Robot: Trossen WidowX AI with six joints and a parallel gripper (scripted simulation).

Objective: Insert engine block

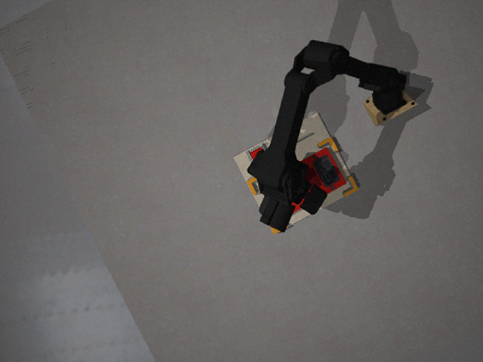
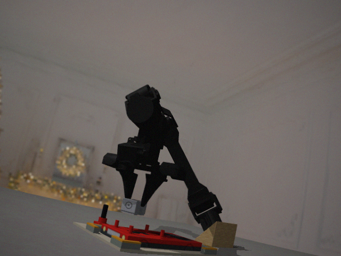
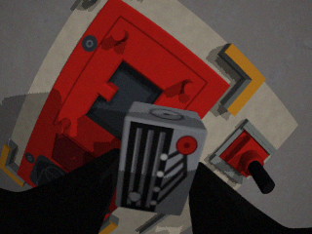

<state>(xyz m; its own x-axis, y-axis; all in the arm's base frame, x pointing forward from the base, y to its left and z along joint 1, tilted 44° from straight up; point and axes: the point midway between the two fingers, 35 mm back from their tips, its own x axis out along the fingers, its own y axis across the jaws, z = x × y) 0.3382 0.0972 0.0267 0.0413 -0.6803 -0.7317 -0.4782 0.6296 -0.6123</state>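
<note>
The grey engine block [image 2: 132, 207] [image 3: 165, 128] has dark stripes and a red disc on top and a round mark on one end. My gripper [image 2: 135, 202] [image 3: 156, 164] is shut on it and holds it in the air above the car. The red car body [image 1: 342, 179] [image 2: 176, 242] [image 3: 161, 63] lies flat. Its dark opening [image 3: 137, 84] has a red rib [image 3: 108, 92] on one edge. In the wrist view the block covers the opening's lower right corner. The arm hides the block and fingers in the top view. I cannot make out the block's slot.
The car lies on a pale board [image 1: 315, 122] [image 3: 285, 122] between orange-and-grey corner brackets [image 1: 352, 187] [image 2: 126, 243] [image 3: 253, 80]. A black upright rod [image 2: 104, 211] [image 3: 261, 176] on a red base stands beside the car. A wooden block [image 1: 379, 117] [image 2: 225, 234] is at the arm's foot.
</note>
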